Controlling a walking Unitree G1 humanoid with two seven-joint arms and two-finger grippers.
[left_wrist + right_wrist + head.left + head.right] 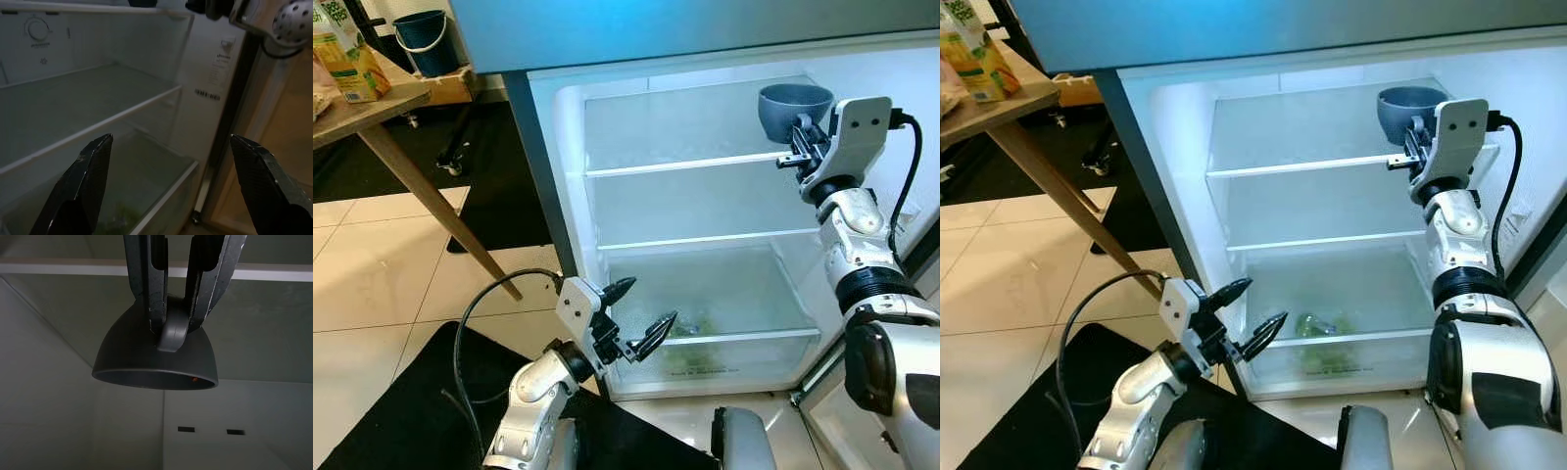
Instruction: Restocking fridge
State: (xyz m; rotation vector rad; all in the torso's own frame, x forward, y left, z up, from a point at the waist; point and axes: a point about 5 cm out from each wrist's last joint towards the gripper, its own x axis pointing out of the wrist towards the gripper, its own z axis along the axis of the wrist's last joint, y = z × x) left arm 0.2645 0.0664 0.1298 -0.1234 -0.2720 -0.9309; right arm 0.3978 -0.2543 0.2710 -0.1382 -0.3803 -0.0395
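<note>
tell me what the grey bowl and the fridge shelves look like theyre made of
Grey bowl, held by its handle in the right gripper: likely matte plastic or glazed ceramic; even dull sheen, moulded handle. Fridge shelves: apparently clear glass with white trim, since the compartment below shows through.

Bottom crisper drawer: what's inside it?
Through the clear front of the crisper drawer, something green lies on its floor, likely leafy produce. The frosted plastic blurs it, so what exactly it is can't be told.
</note>
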